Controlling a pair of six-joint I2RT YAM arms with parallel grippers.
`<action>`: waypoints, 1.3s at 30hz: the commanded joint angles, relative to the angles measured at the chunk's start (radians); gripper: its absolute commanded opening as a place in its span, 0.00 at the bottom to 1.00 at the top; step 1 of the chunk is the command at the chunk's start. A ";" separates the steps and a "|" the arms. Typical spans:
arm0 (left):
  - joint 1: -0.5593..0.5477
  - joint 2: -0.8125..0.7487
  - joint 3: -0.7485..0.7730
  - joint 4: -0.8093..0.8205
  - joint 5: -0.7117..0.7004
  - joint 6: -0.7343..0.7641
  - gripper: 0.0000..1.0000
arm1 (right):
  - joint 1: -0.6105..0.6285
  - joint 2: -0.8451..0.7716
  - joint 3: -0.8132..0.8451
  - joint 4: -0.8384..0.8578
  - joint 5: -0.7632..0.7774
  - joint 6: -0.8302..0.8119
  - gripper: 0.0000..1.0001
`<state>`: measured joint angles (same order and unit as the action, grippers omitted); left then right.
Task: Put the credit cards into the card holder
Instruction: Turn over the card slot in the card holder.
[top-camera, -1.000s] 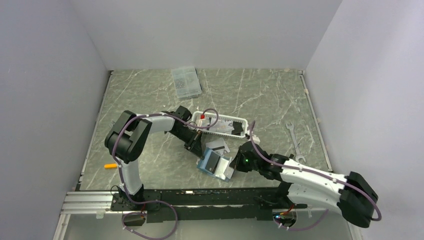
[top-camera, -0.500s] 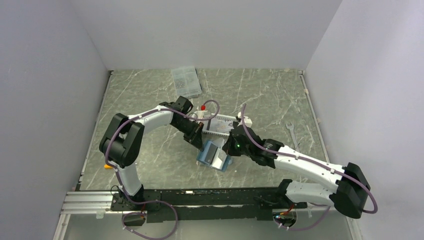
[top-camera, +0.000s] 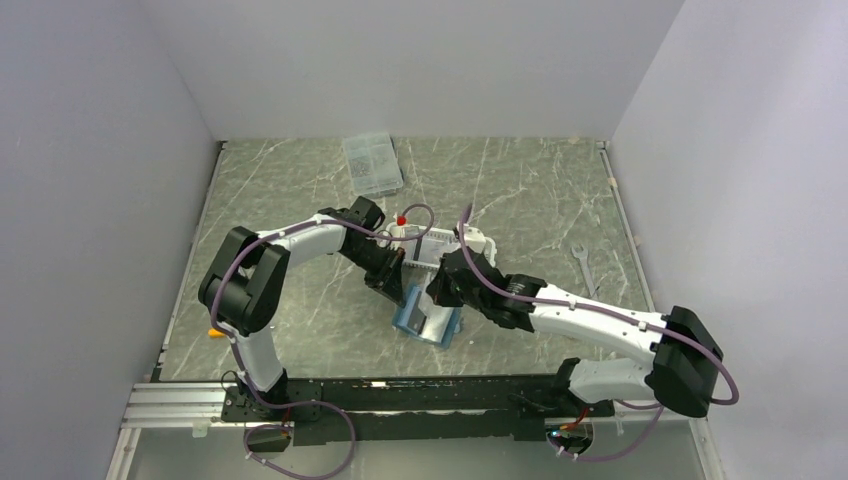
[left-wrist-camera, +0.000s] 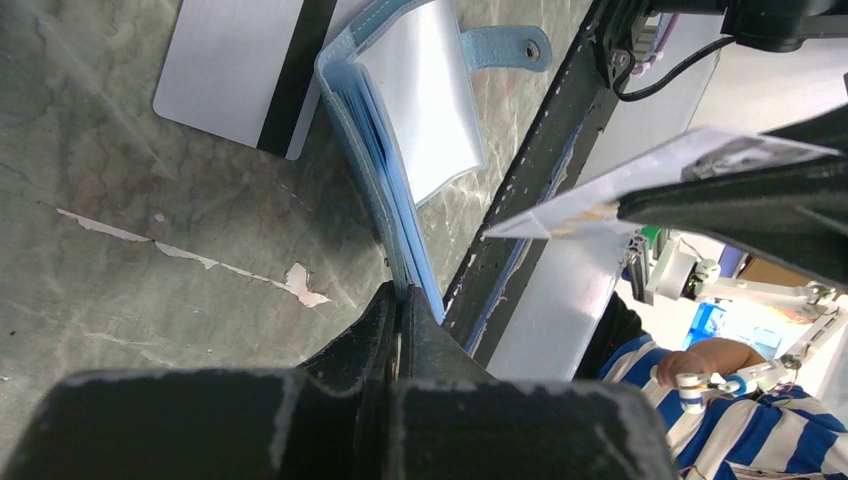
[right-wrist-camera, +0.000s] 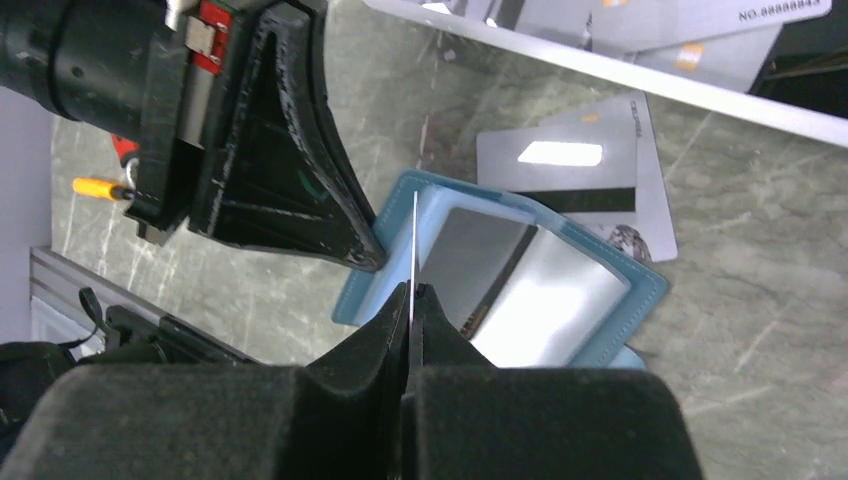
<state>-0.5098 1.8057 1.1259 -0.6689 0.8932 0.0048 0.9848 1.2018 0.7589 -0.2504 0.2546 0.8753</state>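
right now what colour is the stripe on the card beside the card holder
Black, across a pale grey card; clearest in the left wrist view.

The left gripper jaws clamp one edge of the card holder, which is held open with that edge off the table and extends ahead of them. A loose card lies flat ahead and left of these jaws, just beside the holder. The right gripper jaws pinch a credit card edge-on over the holder, with the left jaws just to their left. Beyond the loose card stands the basket, with further cards in it.
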 joint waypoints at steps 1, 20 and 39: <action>0.008 -0.017 0.002 0.027 0.033 -0.049 0.00 | 0.016 0.043 0.069 0.093 0.053 0.008 0.00; 0.015 -0.026 -0.004 0.041 0.052 -0.068 0.00 | 0.072 0.188 0.158 0.034 0.123 -0.011 0.00; 0.020 -0.011 -0.006 0.038 0.035 -0.054 0.00 | 0.077 0.109 0.098 -0.040 0.166 0.020 0.00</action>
<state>-0.4969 1.8057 1.1202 -0.6403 0.9001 -0.0490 1.0565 1.3617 0.8715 -0.2569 0.3805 0.8825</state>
